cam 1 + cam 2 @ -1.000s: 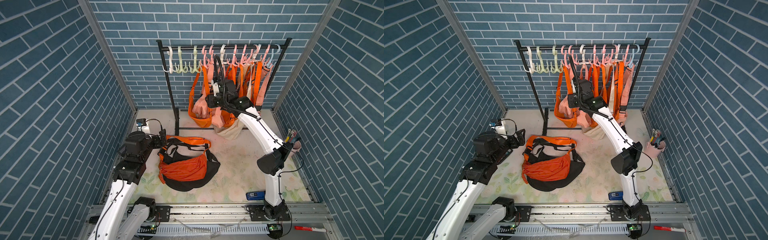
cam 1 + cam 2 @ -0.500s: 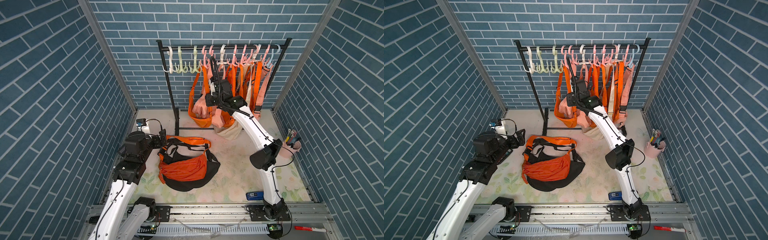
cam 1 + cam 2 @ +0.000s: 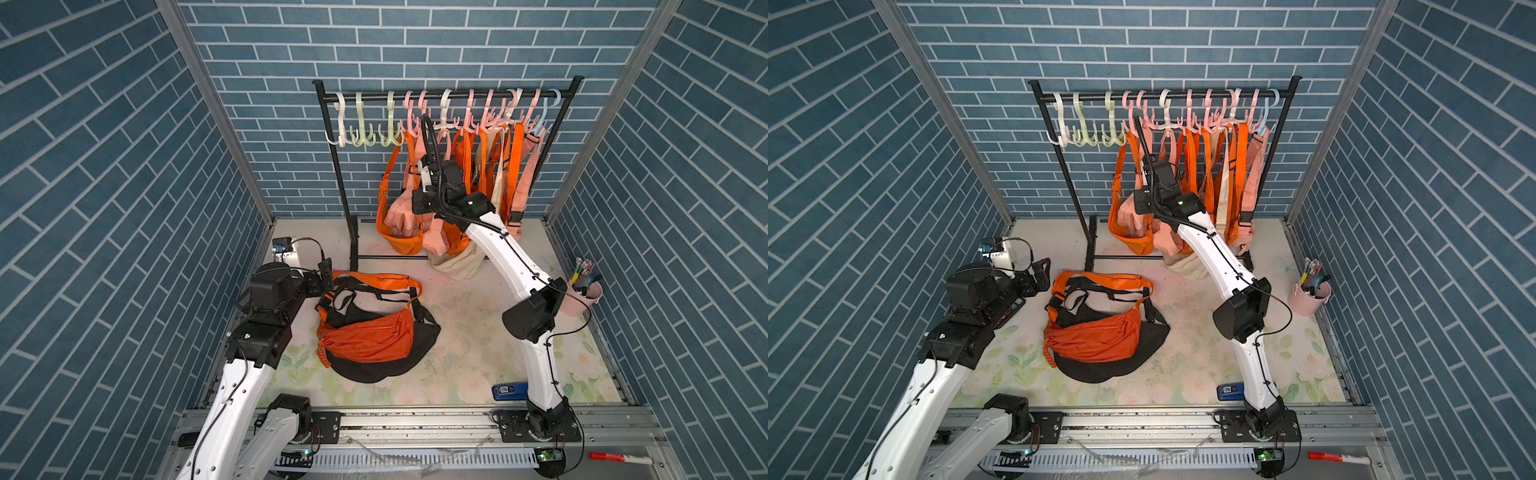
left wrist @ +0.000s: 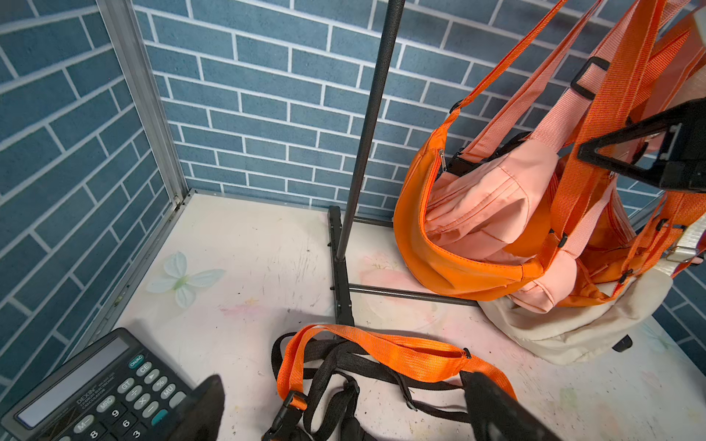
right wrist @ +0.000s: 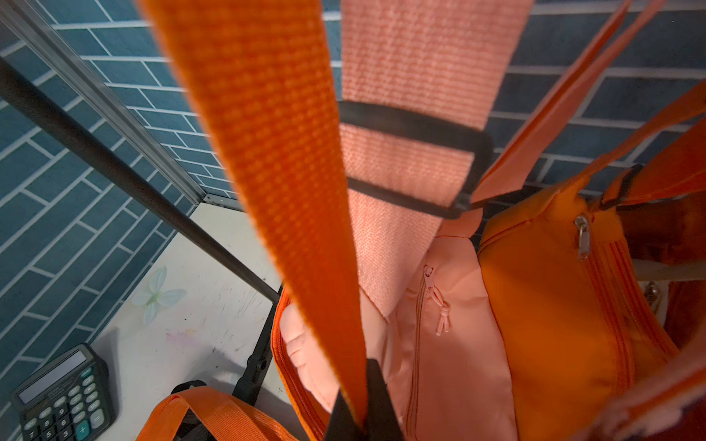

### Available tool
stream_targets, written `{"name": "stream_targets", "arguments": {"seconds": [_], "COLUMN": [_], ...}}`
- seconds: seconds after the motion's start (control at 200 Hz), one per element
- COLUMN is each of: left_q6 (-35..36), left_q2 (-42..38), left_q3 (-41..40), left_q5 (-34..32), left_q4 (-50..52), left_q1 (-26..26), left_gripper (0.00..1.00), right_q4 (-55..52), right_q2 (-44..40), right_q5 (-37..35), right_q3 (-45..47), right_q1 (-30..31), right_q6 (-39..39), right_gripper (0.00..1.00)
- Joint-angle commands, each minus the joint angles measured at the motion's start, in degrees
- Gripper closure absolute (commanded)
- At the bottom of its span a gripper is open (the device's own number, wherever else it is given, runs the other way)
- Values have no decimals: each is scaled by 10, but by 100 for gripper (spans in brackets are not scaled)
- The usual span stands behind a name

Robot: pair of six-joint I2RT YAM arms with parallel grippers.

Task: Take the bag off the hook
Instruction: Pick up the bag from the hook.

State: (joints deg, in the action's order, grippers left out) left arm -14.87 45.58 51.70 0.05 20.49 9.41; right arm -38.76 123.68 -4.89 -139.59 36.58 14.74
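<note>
Since a second ago right gripper (image 5: 361, 418) has clamped the strap (image 5: 275, 152) of the orange bag (image 3: 392, 243), hung on a pink hook (image 3: 410, 118) upper centre of frame; left gripper (image 4: 344, 393) gapes idle; grasp made, so we reckon next: lift strap off hook.

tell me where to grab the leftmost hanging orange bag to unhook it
Its strap, not the pouch: flat webbing hanging taut from the hook, thin enough to pinch across its faces. Come from the front, below the hook, then lift up and off. The right gripper is shut on it there.
</note>
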Motion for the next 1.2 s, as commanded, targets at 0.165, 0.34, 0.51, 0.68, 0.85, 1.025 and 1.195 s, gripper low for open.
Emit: {"name": "stream_targets", "arguments": {"seconds": [0.165,0.34,0.51,0.68,0.85,1.025,1.195], "left_q6": [-27,-35,-44,-38,-21,-3,3], "left_q2": [29,46,85,133,191,256,315], "left_q3": [2,33,77,120,169,227,284], "left_q5": [51,69,81,74,76,91,118], "left_q4": [-39,-45,-56,-71,-87,-109,-139], "left_q1": [-4,-4,10,37,67,90,95], "left_gripper": [1,1,2,3,4,5,5], "right_q4": [9,2,-9,-25,-37,-59,-66], "right_q2": [-84,-117,-142,-167,-191,-203,-219], "right_q5": [33,38,44,49,47,46,40], "right_q3": [42,65,74,76,74,59,61], "right_q1": [0,1,1,1,0,0,0], "right_q6": [13,9,5,-4,-15,-26,-37], "right_gripper": [100,100,100,100,100,100,100]}}
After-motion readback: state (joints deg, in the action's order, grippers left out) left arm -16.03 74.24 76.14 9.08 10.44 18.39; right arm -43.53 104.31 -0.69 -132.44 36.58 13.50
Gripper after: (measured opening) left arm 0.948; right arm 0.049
